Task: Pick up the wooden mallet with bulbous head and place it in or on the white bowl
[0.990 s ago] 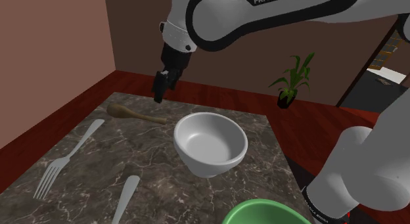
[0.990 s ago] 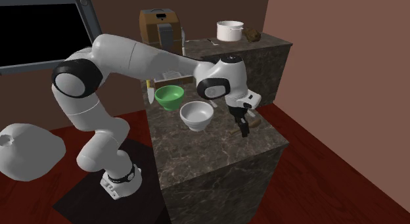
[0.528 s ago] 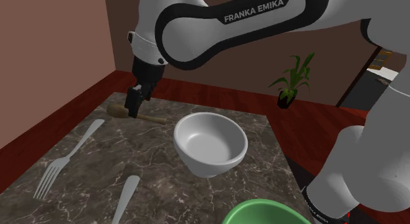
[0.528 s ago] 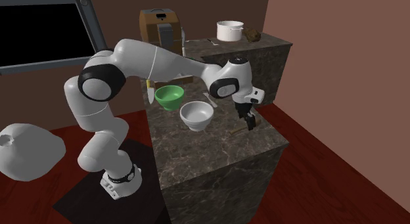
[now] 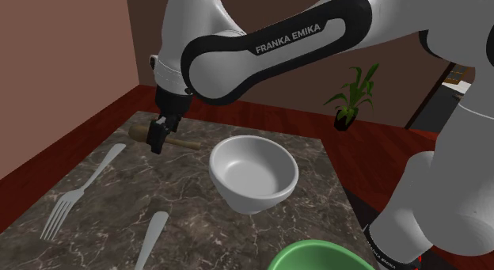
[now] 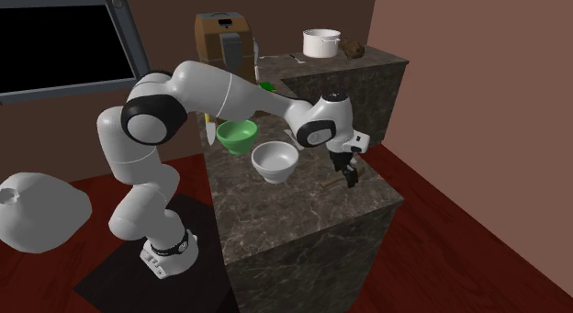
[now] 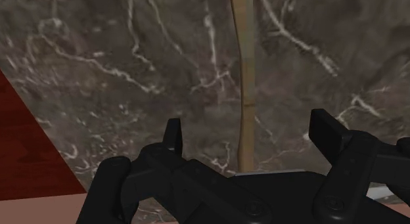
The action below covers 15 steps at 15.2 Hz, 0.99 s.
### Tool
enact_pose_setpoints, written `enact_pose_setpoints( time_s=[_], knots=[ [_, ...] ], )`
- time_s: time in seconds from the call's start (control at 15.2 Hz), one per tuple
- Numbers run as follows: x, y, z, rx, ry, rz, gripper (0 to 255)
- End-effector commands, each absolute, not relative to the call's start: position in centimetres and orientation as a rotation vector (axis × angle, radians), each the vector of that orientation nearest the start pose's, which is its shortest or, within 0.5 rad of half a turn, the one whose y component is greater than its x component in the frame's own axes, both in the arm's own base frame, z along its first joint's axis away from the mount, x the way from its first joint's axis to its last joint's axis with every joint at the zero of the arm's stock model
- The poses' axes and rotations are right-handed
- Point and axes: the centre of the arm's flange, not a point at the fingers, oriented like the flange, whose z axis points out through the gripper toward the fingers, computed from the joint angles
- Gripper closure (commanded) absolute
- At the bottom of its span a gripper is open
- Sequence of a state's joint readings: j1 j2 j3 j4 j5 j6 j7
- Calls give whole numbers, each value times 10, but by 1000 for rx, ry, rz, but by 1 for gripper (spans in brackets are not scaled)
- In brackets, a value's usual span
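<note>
Nearest, at the bottom edge of the shoulder view, a green bowl sits on the dark, veined worktop. To its left in that view a grey utensil handle lies flat, and farther left lies a fork. Beyond them the white bowl stands upright near the middle of the worktop. Farther back and to the left, the mallet lies flat close to the far edge, its bulbous head at the left and its thin handle reaching right toward the white bowl without touching it. The gripper hangs low over the handle just beside the head, pointing down. In the wrist view its fingers are spread, with the handle running between them and touching neither. Beyond the worktop, a potted plant stands on the red floor.
</note>
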<state>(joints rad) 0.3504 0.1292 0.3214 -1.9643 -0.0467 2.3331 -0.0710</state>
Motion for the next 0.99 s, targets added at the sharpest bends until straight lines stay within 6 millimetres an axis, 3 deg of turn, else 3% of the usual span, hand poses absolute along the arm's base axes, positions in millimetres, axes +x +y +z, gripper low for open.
enact_pose_setpoints(
  time_s=[0.0,0.33,0.4,0.92],
  knots=[
    [480,373,434,-2826,-1134,-360,0],
    [480,373,434,-2826,-1134,-360,0],
    [480,373,434,-2826,-1134,-360,255],
    [478,374,436,-2826,-1134,-360,255]
  ],
)
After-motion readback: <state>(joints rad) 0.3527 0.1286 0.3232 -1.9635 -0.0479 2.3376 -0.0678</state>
